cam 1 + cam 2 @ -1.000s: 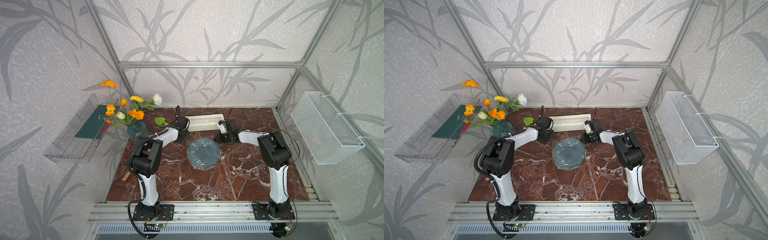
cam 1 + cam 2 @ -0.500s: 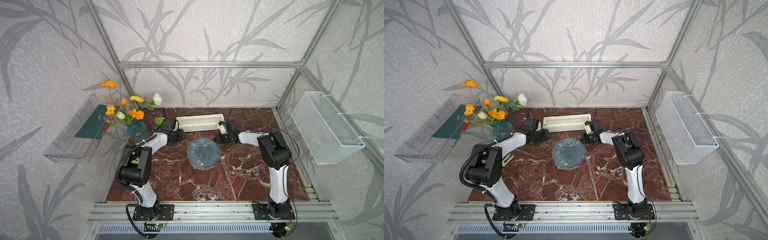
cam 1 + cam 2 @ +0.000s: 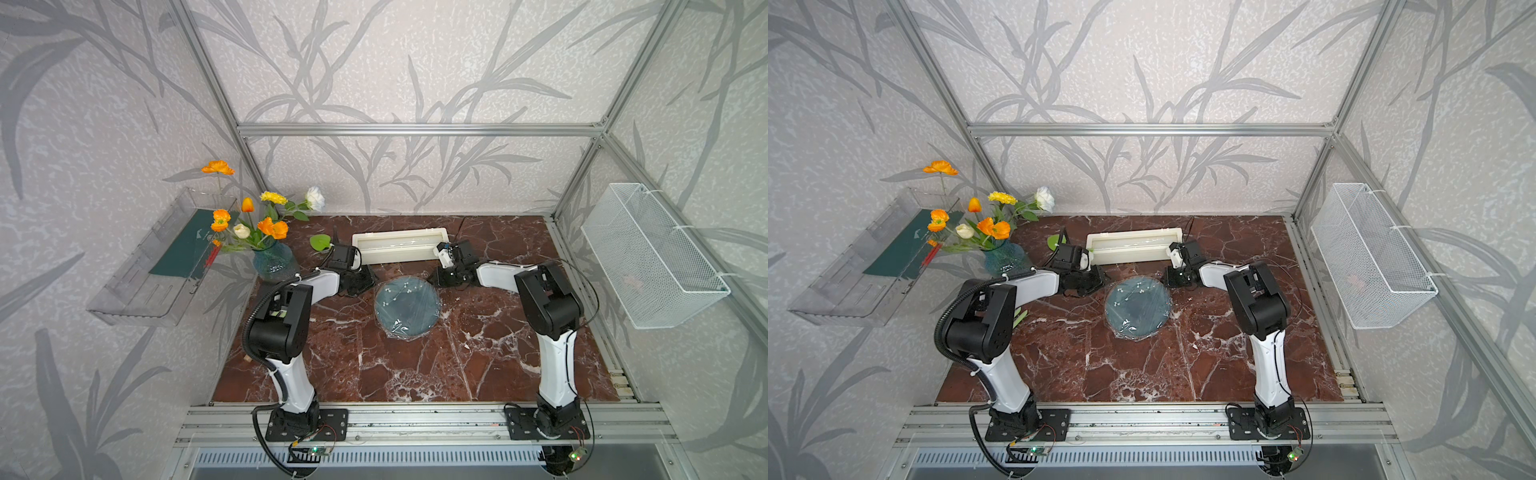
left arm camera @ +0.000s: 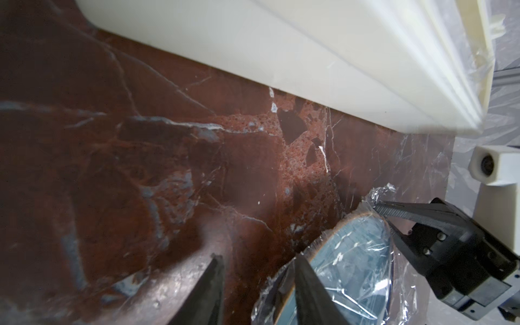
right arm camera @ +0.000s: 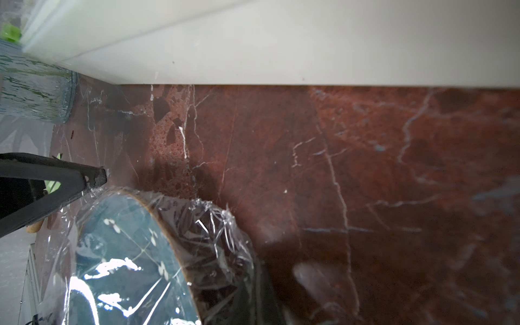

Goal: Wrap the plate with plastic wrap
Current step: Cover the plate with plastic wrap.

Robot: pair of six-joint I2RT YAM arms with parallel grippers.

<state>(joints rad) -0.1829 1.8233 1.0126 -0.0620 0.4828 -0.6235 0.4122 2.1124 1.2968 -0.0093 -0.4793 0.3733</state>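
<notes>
The dark blue-grey plate lies mid-table under glossy, wrinkled plastic wrap. My left gripper is low at the plate's far-left rim, open. One of its fingers rests on the wrap at the plate's edge; the other finger is over bare marble. At the far-right rim sits my right gripper, shut, with crumpled folds of wrap running into its tips.
The long cream-white dispenser box lies just behind the plate and both grippers. A glass vase of flowers stands at the back left. A clear shelf and a wire basket hang on the side walls.
My left gripper left the box's left end, swung out left, then came in to the plate's far-left rim with its jaws now apart. The right arm has not moved.
</notes>
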